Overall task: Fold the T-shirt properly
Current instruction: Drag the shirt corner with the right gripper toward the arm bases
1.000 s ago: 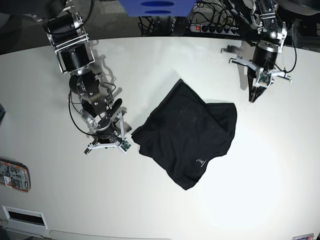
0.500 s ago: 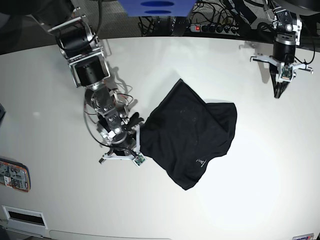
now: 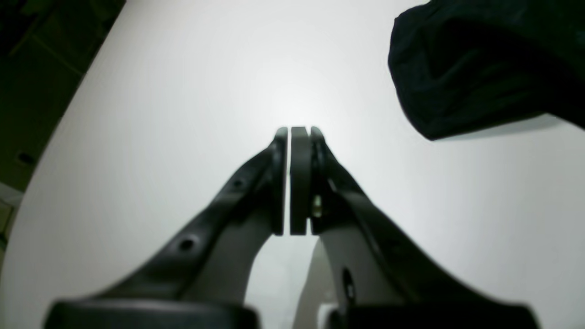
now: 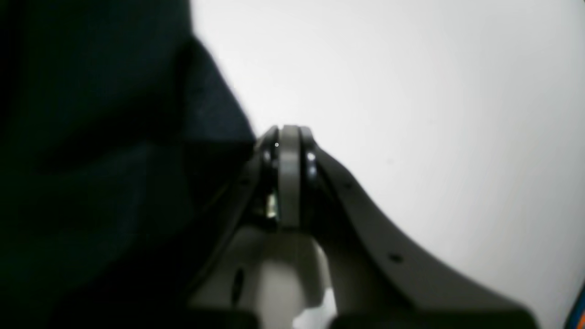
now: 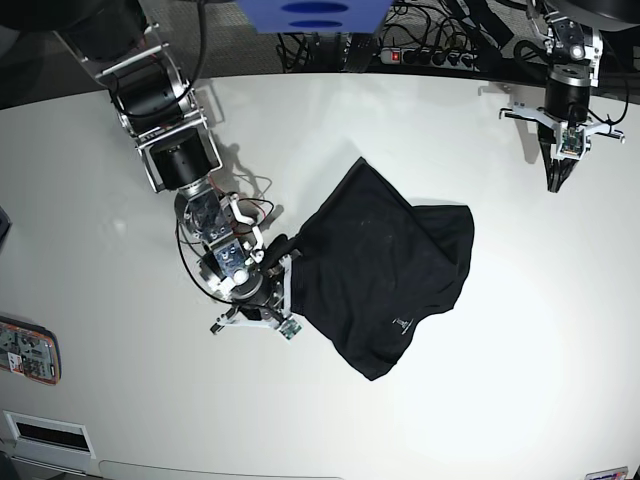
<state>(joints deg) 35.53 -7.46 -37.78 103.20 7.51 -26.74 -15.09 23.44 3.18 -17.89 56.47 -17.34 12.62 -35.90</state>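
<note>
Left wrist: the left gripper (image 3: pixel 292 137) is pressed together, empty, over the bare table (image 3: pixel 160 114); the T-shirt (image 3: pixel 484 64) lies at two o'clock.

Right wrist: the right gripper (image 4: pixel 290 137), jaws together, touches the shirt's edge at nine o'clock.

Base: the shirt lies mid-table; a power strip (image 5: pixel 425 57) sits at twelve o'clock.

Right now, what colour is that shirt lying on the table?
Plain black, with one tiny light mark near its lower edge. The T-shirt shows best in the base view.
</note>
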